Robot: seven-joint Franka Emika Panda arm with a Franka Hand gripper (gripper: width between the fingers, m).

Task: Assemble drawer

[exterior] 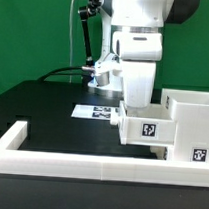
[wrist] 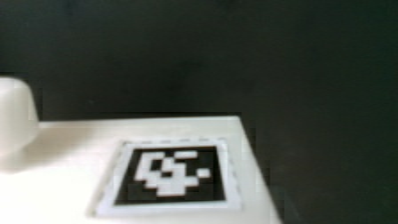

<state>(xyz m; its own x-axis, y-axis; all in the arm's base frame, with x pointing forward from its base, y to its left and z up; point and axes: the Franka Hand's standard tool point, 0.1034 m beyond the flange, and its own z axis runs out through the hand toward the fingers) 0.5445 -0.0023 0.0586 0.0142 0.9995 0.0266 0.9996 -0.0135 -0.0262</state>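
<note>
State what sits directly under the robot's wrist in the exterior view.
A small white tray with a black-and-white tag on its front. The wrist covers part of its top, hiding the claw and some of the tray's inside. Beside it stands the white housing; behind it lies the marker board.

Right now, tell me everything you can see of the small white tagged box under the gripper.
The small box is matte white, plastic-looking and blocky, upright, held clear of the black table. A black-and-white square tag marks its near face. The gripper is right over it; contact cannot be told. On the exterior view's right it meets the larger white housing.
</note>
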